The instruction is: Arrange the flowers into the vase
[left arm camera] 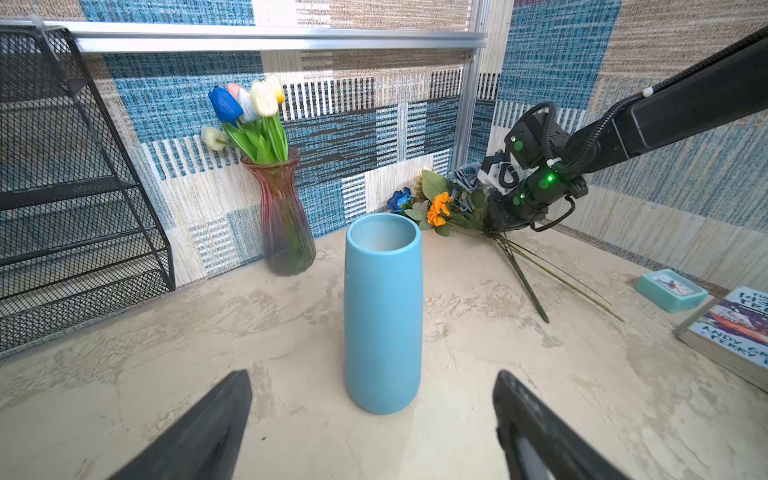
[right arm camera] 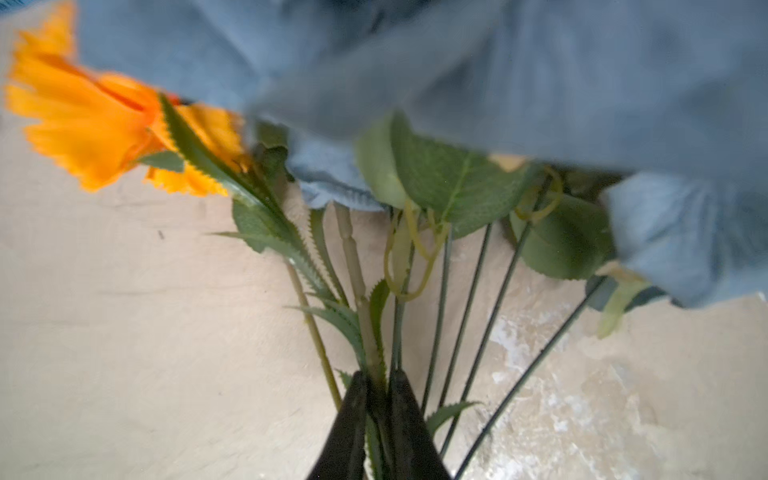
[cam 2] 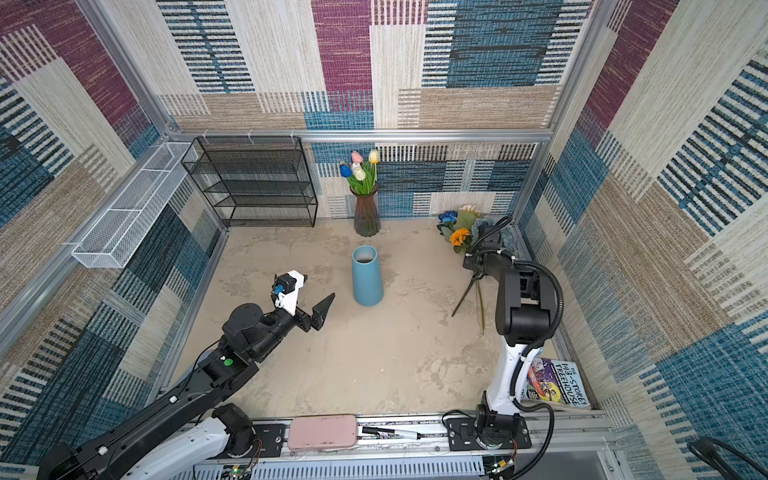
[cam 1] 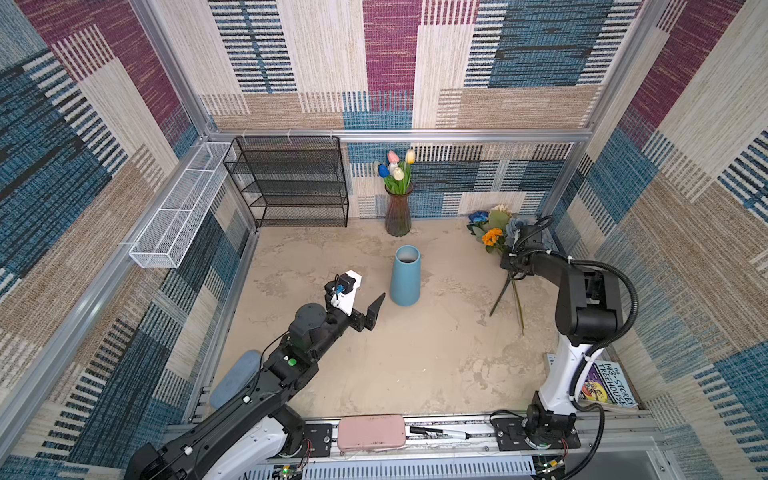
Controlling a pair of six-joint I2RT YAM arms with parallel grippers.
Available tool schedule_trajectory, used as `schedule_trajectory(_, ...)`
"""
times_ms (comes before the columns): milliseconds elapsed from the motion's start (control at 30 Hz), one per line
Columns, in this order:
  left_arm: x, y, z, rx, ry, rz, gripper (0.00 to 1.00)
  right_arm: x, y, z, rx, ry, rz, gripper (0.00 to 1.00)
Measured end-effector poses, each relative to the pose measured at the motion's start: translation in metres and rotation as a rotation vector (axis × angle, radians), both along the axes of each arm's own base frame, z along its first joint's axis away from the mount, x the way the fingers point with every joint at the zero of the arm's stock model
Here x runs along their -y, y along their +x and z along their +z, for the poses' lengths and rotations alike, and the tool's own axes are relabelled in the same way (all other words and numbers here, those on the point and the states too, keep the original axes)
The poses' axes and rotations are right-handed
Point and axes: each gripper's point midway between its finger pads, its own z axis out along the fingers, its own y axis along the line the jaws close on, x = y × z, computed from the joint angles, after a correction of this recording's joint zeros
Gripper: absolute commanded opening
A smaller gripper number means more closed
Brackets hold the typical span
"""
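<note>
Right claw (right arm camera: 377,376) clenched on the flowers (cam 1: 493,237). They lie in the far right corner, heads at the wall. Vase (cam 1: 405,276) stands upright mid-table, looks empty, well apart from them. Left claw (left arm camera: 372,376) released, jaws wide, facing the vase, not touching.

I'd lift slowly and swing stems-down, with the left claw bracing the vase first.

Right wrist view shows only some stems (right arm camera: 353,257) pinched. Several run outside the jaws and may drop. In both top views the arm hides that pinch.
</note>
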Motion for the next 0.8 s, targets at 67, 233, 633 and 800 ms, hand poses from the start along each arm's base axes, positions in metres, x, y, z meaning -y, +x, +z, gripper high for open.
schedule_trajectory(67, -0.001, 0.0, 0.0, 0.001, 0.0, 0.003, 0.93, -0.003, 0.001, 0.014, 0.027, 0.012, 0.012, 0.11)
schedule_trajectory(233, -0.002, 0.001, 0.002, 0.009, 0.001, 0.01, 0.94, -0.009, 0.001, 0.045, 0.086, 0.028, 0.032, 0.15)
schedule_trajectory(633, 0.0, 0.008, -0.001, 0.018, 0.036, 0.024, 0.95, -0.019, -0.007, 0.068, 0.121, 0.08, 0.048, 0.25)
schedule_trajectory(800, 0.001, 0.009, -0.004, 0.015, 0.043, 0.023, 0.95, -0.027, -0.007, 0.063, 0.112, 0.113, 0.068, 0.3)
